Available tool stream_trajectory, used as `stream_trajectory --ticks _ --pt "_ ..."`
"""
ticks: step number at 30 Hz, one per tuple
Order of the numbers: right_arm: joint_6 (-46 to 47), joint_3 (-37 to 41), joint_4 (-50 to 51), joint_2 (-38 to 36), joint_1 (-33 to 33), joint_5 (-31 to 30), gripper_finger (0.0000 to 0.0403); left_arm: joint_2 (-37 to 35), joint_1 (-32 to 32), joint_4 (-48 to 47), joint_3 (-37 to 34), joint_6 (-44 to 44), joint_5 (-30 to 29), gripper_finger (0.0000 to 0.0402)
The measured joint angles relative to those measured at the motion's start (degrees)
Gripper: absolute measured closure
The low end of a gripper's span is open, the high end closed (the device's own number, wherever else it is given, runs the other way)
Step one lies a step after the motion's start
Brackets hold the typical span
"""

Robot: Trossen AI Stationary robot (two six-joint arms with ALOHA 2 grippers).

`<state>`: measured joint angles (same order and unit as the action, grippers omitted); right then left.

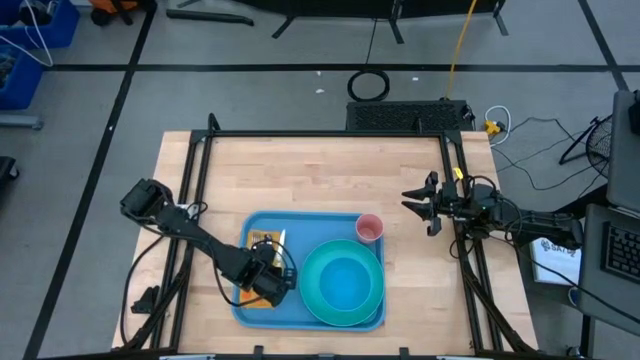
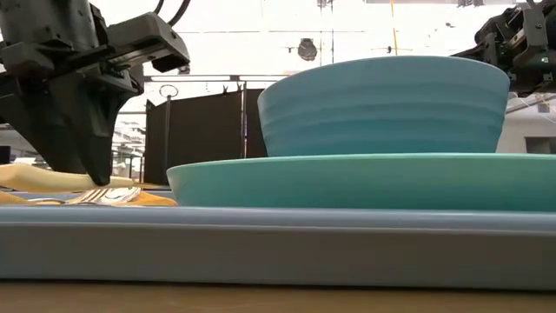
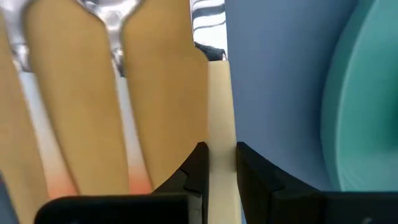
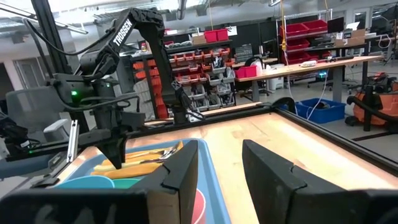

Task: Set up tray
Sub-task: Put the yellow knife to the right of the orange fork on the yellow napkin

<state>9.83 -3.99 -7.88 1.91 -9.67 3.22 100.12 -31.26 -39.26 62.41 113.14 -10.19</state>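
The light-blue tray (image 1: 300,225) lies on the wooden table. It carries a round teal plate (image 1: 318,290) with a teal bowl (image 2: 382,104) on it, a pink cup (image 1: 369,228) and a yellow napkin (image 1: 265,243) with cutlery. My left gripper (image 1: 268,285) points down over the tray's left part, shut on a cream-handled utensil (image 3: 221,106) at the napkin's edge next to the plate. A fork (image 2: 104,196) lies on the napkin beside it. My right gripper (image 1: 425,205) hovers open above the table, right of the tray. My left gripper (image 3: 221,149) pinches the utensil's cream handle (image 3: 221,134) between its two fingers (image 3: 200,165), which come from above, pointing down, one on each long side of the handle. The handle runs away from the fingers along the napkin's edge. Whether it rests on the tray I cannot tell.
Bare wood lies beyond the tray's far side and to its right, under my right gripper (image 4: 217,168). A black metal frame (image 1: 330,133) borders the table's far edge and sides. Cables and a dark box sit past the far edge.
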Motion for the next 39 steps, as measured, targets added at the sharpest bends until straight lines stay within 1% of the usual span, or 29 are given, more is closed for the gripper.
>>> stream_trajectory --ticks 4,8,17,27,33,35,39 --pt "-0.18 0.0 0.13 0.0 0.0 -0.02 0.0287 0.0 -0.26 -1.52 0.0 1.19 -0.29 0.0348" --pt "-0.2 0.01 0.83 0.0 0.02 -0.04 0.0287 0.69 -0.27 -0.74 0.0 1.44 -0.48 0.0348" --pt "-0.07 0.02 0.83 0.0 0.01 -0.08 0.0287 3.4 -0.44 0.21 0.0 1.4 2.31 0.0348" --pt "-0.05 0.01 0.91 0.0 0.0 -0.12 0.0287 3.69 -1.66 -0.4 0.04 3.12 1.76 0.0348" --pt "-0.05 0.0 1.09 0.0 0.01 -0.12 0.0287 3.69 -0.74 0.89 0.04 -1.35 1.13 0.0346" --pt "-0.05 0.02 1.29 0.0 0.01 -0.12 0.0287 3.69 -0.37 1.07 0.04 -2.66 1.16 0.0317" --pt "-0.06 0.01 1.27 0.0 0.02 -0.12 0.0287 3.74 -0.12 2.72 0.02 -3.41 1.43 0.0233"
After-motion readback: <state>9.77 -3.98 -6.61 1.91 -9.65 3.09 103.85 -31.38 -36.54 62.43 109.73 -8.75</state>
